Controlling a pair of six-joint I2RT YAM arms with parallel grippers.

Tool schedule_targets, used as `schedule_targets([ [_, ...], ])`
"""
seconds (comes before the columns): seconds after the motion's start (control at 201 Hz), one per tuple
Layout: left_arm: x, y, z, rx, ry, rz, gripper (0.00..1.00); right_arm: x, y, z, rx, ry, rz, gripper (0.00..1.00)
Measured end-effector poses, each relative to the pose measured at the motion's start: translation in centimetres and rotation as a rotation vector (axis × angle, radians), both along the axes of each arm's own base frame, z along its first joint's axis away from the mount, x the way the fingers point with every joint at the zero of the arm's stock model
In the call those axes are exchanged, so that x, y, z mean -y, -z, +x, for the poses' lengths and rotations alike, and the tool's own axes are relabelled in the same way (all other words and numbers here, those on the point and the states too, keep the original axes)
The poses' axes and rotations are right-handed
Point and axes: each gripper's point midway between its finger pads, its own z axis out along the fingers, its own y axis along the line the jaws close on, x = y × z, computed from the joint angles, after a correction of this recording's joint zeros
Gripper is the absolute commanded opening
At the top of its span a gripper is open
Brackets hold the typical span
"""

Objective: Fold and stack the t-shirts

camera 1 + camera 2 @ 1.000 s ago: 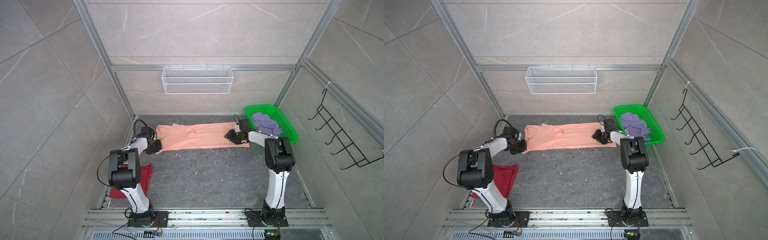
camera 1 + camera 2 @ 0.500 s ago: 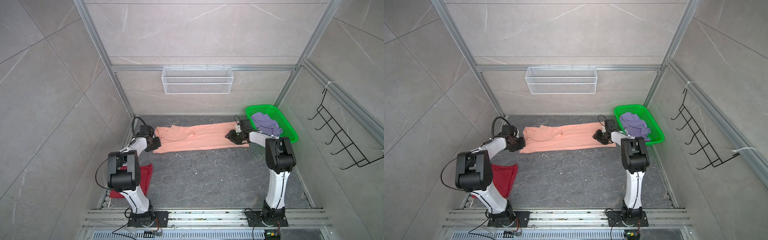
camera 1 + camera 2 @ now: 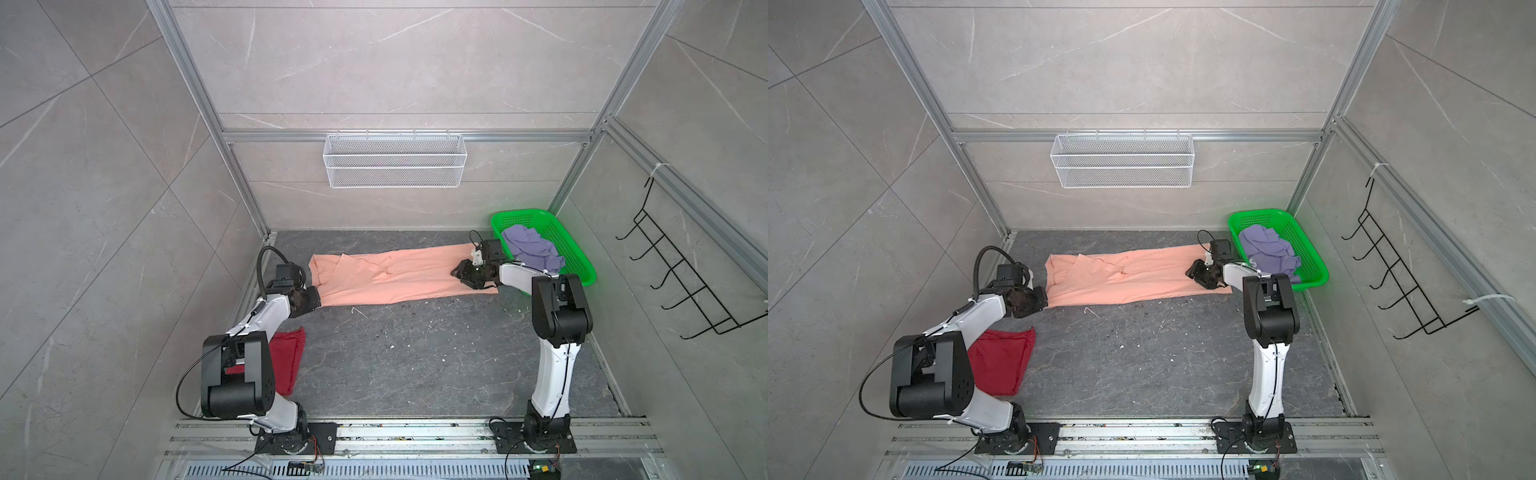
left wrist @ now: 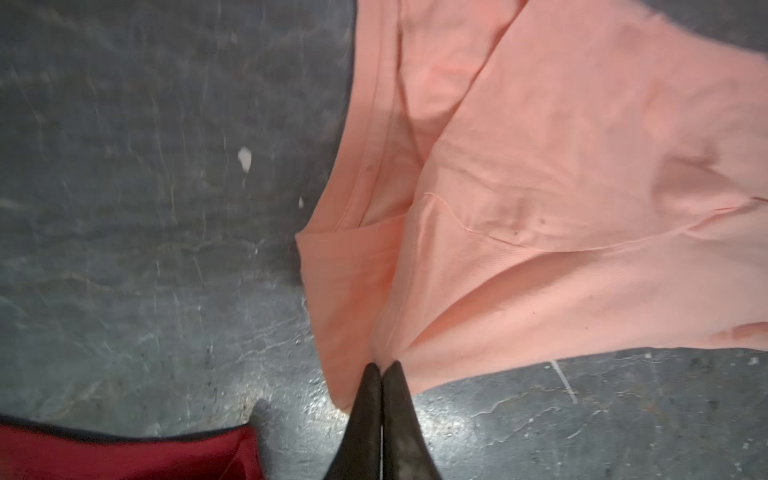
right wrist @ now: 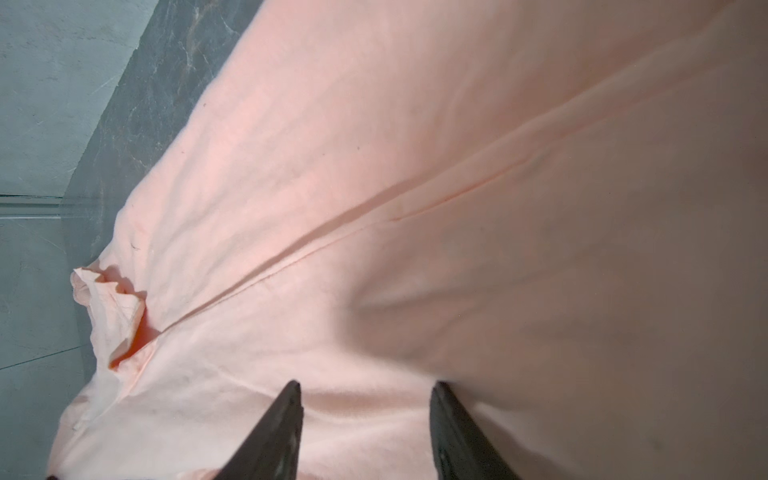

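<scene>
Peach shirt (image 3: 399, 274) lies stretched at the far side in both top views. The left gripper (image 3: 311, 300) has drawn its corner slightly nearer than a second ago, so the cloth looks tauter, which is good for folding. Left wrist view: jaws together, clamped on the hem. Right wrist view: the right gripper (image 5: 365, 395) stands over the shirt, jaws apart.

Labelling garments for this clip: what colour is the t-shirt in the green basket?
Lavender-purple; the crumpled t-shirt shows best in a top view.
</scene>
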Motion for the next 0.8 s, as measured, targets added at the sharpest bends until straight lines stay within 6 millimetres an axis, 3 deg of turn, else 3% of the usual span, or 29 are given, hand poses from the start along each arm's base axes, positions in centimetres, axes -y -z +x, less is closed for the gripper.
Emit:
schedule_targets([
  [0.109, -0.3, 1.6, -1.3, -0.05, -0.028, 0.005, 0.0, 0.1, 0.0, 0.0, 0.002, -0.002, -0.003, 0.52],
  [0.552, -1.4, 2.8, -2.0, -0.105, -0.113, 0.052, 0.0, 0.4, 0.0, -0.6, -0.005, -0.053, -0.038, 0.52],
  [0.672, -1.9, 2.9, -2.3, -0.121, -0.139, 0.072, 0.11, 1.0, 0.0, -2.0, -0.032, -0.078, -0.077, 0.53],
  [0.741, -2.3, 3.0, -2.4, -0.13, -0.156, 0.086, 0.23, 1.5, -0.3, -3.0, -0.046, -0.091, -0.097, 0.53],
  [0.796, -2.4, 2.9, -2.4, -0.135, -0.166, 0.088, 0.26, 1.8, -0.6, -3.7, -0.052, -0.101, -0.11, 0.53],
])
